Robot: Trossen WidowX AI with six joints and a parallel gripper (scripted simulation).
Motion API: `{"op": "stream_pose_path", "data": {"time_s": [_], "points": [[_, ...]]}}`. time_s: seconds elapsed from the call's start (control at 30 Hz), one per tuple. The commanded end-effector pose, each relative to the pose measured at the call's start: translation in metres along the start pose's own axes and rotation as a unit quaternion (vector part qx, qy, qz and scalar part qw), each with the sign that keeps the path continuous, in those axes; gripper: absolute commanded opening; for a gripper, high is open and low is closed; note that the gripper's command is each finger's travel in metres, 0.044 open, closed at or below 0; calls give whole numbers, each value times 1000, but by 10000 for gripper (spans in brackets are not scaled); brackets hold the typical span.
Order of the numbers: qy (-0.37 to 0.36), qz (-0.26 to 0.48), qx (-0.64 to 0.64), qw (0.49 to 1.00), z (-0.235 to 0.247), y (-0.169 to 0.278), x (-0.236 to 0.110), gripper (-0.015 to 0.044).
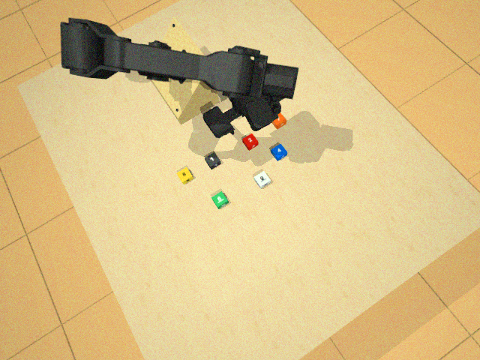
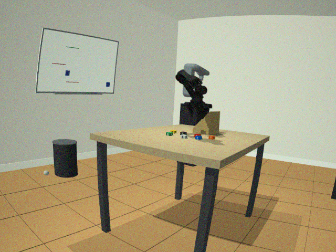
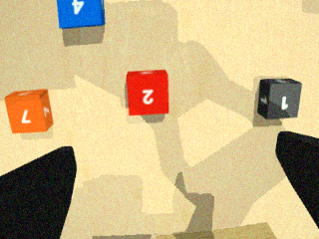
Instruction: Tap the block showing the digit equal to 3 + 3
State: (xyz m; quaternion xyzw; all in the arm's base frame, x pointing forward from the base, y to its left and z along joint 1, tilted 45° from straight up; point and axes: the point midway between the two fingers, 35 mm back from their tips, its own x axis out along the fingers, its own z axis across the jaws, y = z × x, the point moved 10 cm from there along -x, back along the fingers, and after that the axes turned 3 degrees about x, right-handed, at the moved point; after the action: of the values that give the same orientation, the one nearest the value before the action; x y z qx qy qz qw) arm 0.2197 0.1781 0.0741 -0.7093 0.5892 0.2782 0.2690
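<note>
Hanging wide and empty over the tabletop [image 1: 310,251], the claw [image 3: 174,142] is centred near the red 2 block [image 3: 148,92]. No 6 can be read. It is judged to be on the white block [image 1: 262,178] or the green block [image 1: 220,199] further out, so the digit should be confirmed before descent.

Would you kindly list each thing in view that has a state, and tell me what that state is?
gripper: open, holding nothing, above the table
red block: flat on the table, shows 2, untouched
orange block: flat, shows 7, untouched
blue block: flat, shows 4, untouched
dark grey block: flat, shows 1, untouched
yellow block: flat, digit too small to read
white block: flat, digit unclear
green block: flat, digit unclear
</note>
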Motion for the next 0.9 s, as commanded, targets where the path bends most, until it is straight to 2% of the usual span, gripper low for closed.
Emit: {"op": "stream_pose_path", "data": {"time_s": [0.0, 0.2, 0.47, 0.87], "points": [[-3, 0, 4, 1000, 0, -1, -1, 400], [-4, 0, 4, 1000, 9, 0, -2, 400], [-7, 0, 4, 1000, 110, 23, -3, 400], [-7, 0, 4, 1000, 112, 24, -3, 400]]}}
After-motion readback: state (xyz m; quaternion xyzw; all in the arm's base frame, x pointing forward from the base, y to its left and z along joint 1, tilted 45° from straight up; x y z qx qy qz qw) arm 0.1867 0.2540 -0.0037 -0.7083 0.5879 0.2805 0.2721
